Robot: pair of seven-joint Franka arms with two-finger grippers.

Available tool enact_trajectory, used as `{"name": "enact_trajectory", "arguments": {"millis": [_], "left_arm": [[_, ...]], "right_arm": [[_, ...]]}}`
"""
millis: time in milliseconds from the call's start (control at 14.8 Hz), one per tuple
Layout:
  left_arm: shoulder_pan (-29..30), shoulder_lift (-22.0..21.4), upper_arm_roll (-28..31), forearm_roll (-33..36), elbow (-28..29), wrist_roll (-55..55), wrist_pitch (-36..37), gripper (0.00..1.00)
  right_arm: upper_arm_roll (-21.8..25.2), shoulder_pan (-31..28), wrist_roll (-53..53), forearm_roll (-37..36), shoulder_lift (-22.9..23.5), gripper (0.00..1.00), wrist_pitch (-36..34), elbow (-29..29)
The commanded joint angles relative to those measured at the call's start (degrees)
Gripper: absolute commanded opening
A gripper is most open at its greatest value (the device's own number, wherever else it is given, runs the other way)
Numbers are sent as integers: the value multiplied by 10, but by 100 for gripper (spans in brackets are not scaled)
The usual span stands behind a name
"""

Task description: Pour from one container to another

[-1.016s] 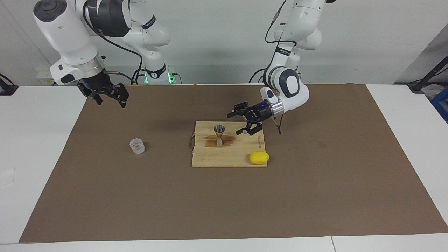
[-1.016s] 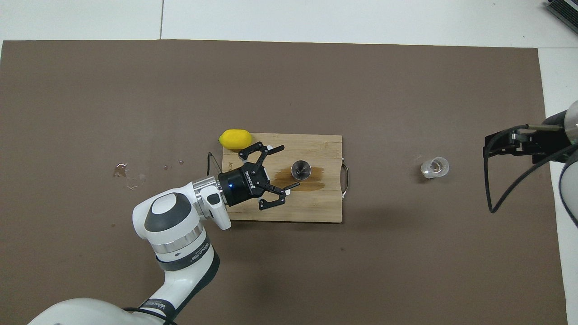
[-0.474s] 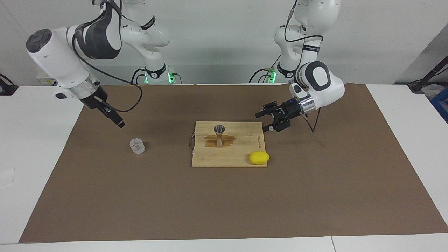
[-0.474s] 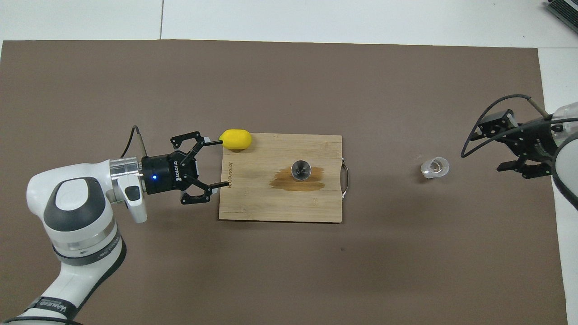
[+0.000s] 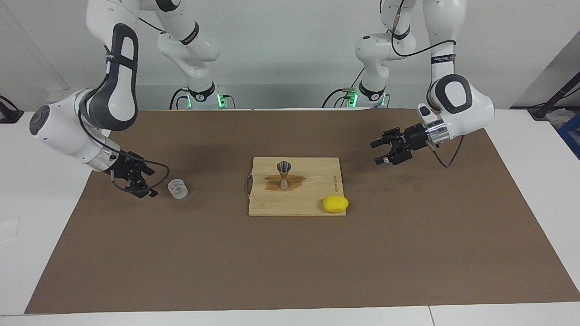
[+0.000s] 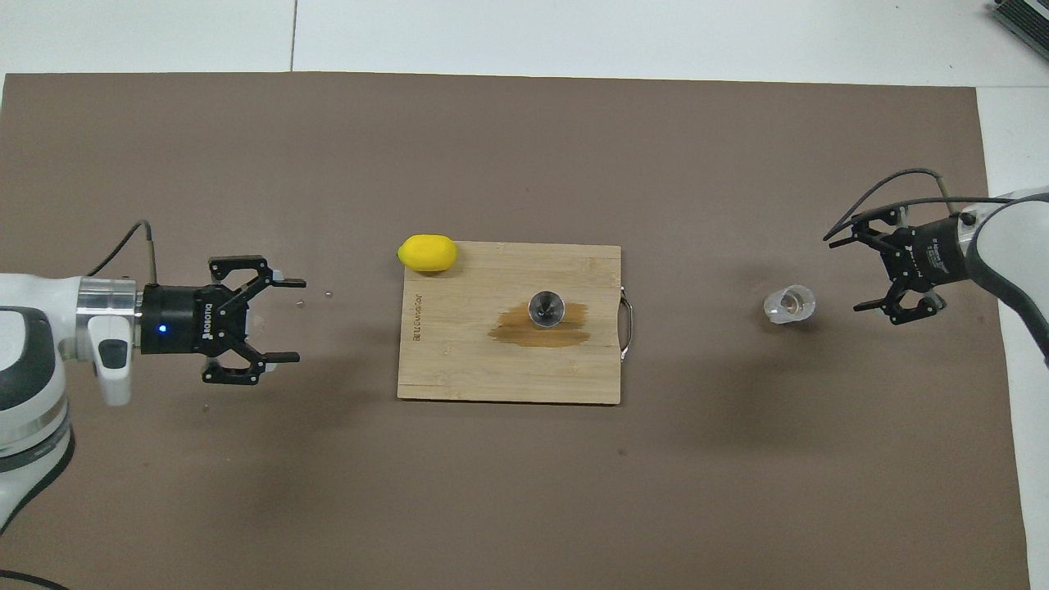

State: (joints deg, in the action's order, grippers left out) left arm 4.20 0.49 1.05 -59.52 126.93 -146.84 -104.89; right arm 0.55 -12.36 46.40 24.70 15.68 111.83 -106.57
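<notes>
While clear glass cup (image 5: pixel 177 189) stands upright (short, cylindrical), right pincer (image 5: pixel 146 183) gapes empty beside it; left pincer (image 5: pixel 379 152) likewise.

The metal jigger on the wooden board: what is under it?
Under the jigger a brown wet-looking stain spreads on the board. The part beneath its base is covered.

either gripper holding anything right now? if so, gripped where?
Nothing held. Left gripper is open over the mat; right gripper is open beside the glass cup, not touching it.
</notes>
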Motion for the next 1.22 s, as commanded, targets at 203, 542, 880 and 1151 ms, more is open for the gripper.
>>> {"name": "enact_trajectory", "arguments": {"millis": [203,542,880,1151], "left_arm": [[114,8,-5,177,-80,-6,107,100],[171,25,-5,277,-179,-5,171,100],[168,43,-5,352,-335,30,251,100],[158,19,-13,385,-373,107,255,100]], "right_arm": [[-6,-44,17,108,74,100,8,8],[-6,-50,10,144,69,100,7,-40],[-10,-28,-10,177,62,100,11,-68],[-13,-28,-5,187,61,67,4,-69]]}}
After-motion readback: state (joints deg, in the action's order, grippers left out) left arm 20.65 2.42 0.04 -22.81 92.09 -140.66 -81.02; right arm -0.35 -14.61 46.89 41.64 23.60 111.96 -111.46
